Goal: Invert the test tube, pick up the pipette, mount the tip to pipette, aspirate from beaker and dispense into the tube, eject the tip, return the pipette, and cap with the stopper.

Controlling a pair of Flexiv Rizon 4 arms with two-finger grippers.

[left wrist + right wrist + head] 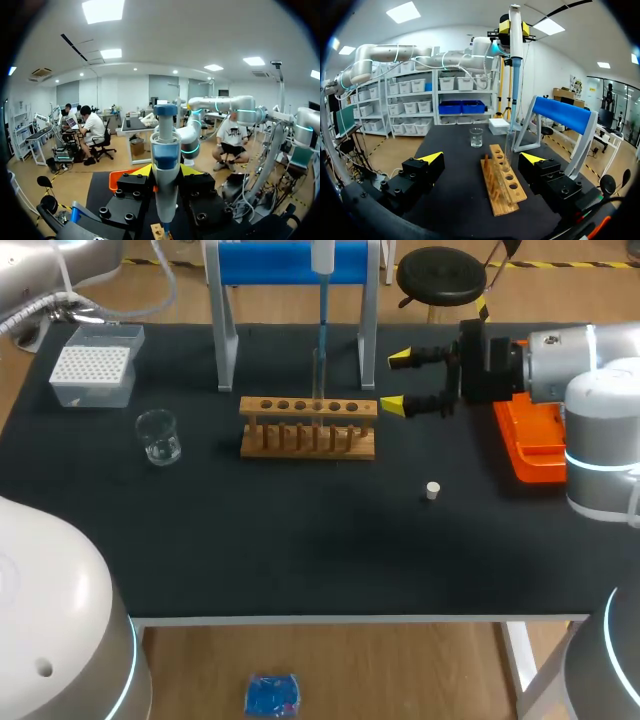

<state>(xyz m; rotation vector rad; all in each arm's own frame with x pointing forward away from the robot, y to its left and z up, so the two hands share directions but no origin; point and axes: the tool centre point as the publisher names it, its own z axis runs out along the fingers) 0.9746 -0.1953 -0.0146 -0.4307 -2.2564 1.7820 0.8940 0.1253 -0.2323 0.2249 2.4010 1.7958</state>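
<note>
**Pipette over the tube: dispensing step judged to be in hand**

The test tube [508,145] is seen standing upright, mouth up, in a middle hole of the wooden rack [308,430], so the inverting step is judged as done. The pipette [322,310] is off its blue stand [295,262] and is held vertically above the rack, at 12 o'clock of it. A tip is mounted, and its lower end is at the mouth of the tube or just inside it. Aspiration from the beaker [158,436], at 9 o'clock of the rack, is therefore supposed to be finished. Whether liquid is already in the tube cannot be told.

Still to be done, as it is judged:
- ejecting the tip
- returning the pipette to the stand
- capping with the stopper [432,490], which lies alone on the mat at about 4 o'clock of the rack

The left gripper [165,170] is closed on the pipette body, which is clamped between both fingers. The right gripper [395,382] is kept wide open at 3 o'clock of the rack. Nothing is held by it, and its yellow tips are apart from the rack.
</note>
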